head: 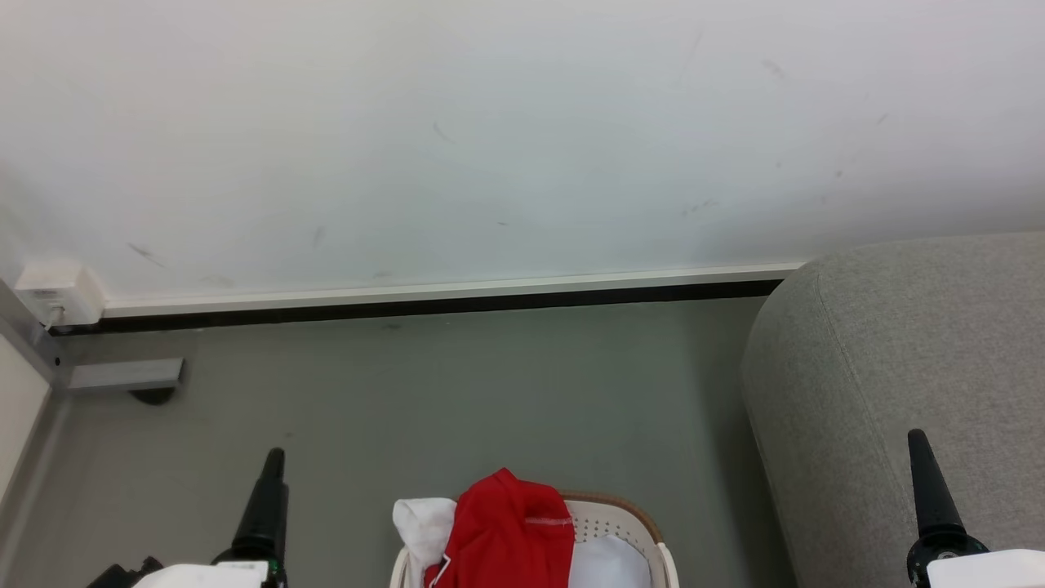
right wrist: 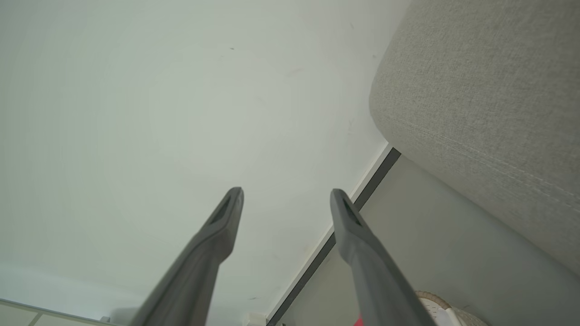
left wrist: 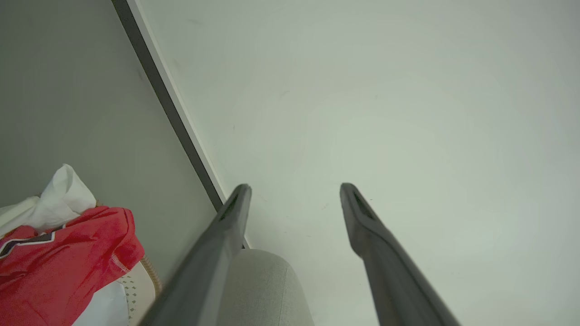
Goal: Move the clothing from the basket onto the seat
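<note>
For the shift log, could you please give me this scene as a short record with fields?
seat: grey sofa, no clothing on the part in view
basket: on the grey floor, left of the seat
clothing: red garment heaped in the basket, hanging over its rim
white fabric: in the basket beside the red garment
left gripper: open, holding nothing
right gripper: open, holding nothing
progress: transfer not yet begun

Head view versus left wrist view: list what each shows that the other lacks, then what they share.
Head view adds: the right gripper in front of the sofa, and a white wall box.
Left wrist view adds: the gap between the left gripper fingers, and black-and-white lettering on the red clothing.
Shared: left gripper, clothing, white fabric, basket, sofa, floor, skirting, wall.
</note>
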You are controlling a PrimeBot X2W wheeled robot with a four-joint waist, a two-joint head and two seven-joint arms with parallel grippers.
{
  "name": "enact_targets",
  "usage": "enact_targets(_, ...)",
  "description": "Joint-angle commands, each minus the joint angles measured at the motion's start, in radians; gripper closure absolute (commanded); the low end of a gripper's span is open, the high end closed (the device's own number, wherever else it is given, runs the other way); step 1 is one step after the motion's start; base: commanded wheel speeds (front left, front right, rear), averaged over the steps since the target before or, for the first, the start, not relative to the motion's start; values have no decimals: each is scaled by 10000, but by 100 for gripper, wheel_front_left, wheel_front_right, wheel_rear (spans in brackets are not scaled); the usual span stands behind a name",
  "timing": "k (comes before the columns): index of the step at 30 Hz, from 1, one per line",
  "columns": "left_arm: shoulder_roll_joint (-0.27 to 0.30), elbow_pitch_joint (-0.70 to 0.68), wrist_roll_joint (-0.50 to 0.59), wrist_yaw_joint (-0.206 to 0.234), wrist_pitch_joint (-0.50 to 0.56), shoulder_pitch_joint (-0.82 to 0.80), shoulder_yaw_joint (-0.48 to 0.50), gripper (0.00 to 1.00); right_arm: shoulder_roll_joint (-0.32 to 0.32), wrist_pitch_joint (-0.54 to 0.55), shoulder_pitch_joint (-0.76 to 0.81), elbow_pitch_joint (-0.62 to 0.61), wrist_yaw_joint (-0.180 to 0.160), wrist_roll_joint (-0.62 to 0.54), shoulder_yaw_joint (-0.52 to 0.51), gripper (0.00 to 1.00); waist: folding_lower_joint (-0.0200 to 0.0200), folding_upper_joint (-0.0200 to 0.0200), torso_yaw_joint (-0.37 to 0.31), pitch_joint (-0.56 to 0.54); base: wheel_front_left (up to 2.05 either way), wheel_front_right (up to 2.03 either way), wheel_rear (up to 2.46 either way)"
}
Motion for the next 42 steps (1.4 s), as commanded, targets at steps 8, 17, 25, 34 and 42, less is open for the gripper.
enact_targets(8,67,-330,2056,150,-412,-68,-88,0,-146,-378,23,-410,-5,-2309,282,0,0,0,-27,18,0,0,0)
enact_targets(17,74,-586,4238,391,-757,78,-236,0,-250,-717,37,-356,-7,-4191,511,0,0,0,-47,26,0,0,0)
enact_targets(25,81,-720,5486,410,-1022,194,-235,0,-256,-989,86,-335,-9,-5511,607,0,0,0,-57,22,0,0,0)
enact_targets(34,89,-865,6757,353,-1312,280,-147,0,-248,-1279,135,-361,-10,-6864,604,0,0,0,-78,34,0,0,0)
enact_targets(42,94,-929,7964,314,-1535,351,-184,0,-213,-1505,235,-395,-12,-7893,537,0,0,0,-92,30,0,0,0)
